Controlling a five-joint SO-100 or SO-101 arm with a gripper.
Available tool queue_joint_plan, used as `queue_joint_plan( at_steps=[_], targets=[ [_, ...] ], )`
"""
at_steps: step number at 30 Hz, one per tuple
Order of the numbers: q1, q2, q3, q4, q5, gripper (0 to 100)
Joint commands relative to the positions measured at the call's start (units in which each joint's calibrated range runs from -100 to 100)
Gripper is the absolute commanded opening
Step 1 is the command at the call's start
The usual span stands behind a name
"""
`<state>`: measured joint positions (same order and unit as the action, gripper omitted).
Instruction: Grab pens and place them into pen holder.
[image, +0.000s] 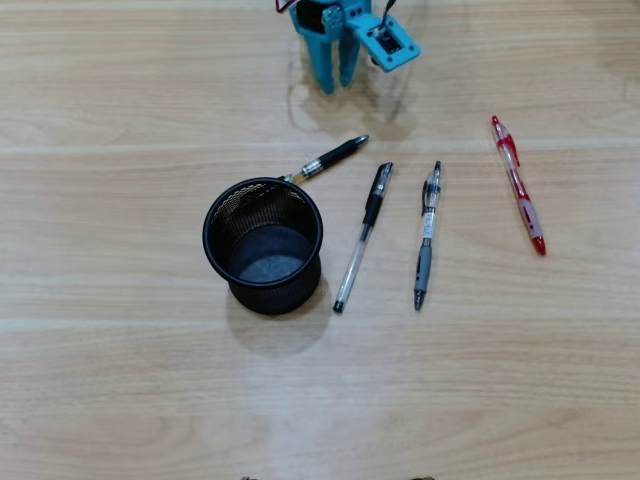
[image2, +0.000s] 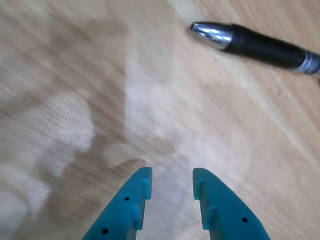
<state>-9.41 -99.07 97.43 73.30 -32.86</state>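
Note:
The round black mesh pen holder (image: 272, 296) stands upright on the wooden table. A short black and silver pen (image: 333, 158) lies just behind it, one end near the rim. To the right lie a clear pen with a black cap (image: 364, 232), a clear and grey pen (image: 427, 236) and a red pen (image: 519, 186). My teal gripper (image: 337, 84) hangs at the far edge, behind the black and silver pen and apart from it. In the wrist view the gripper (image2: 171, 175) is open and holds nothing, and the black and silver pen (image2: 260, 45) shows at top right.
Light wooden table (image: 120, 380) with bare surface in front and to the left of the holder. The arm's shadow falls on the table under the gripper.

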Motion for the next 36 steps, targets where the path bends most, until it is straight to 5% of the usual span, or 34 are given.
queue_joint_plan(
  at_steps=[1, 4, 10, 18, 27, 36],
  targets=[
    [1.11, 0.51, 0.67, 1.35, -2.42, 10],
    [2.32, 0.59, -2.14, 1.26, -1.22, 10],
    [2.88, 3.89, -19.80, 0.57, 17.70, 10],
    [4.41, 36.18, -46.14, -4.58, 28.37, 11],
    [4.57, 82.42, -67.96, -3.81, 38.14, 25],
    [4.17, 100.42, -69.68, -6.73, 38.72, 25]
  ],
)
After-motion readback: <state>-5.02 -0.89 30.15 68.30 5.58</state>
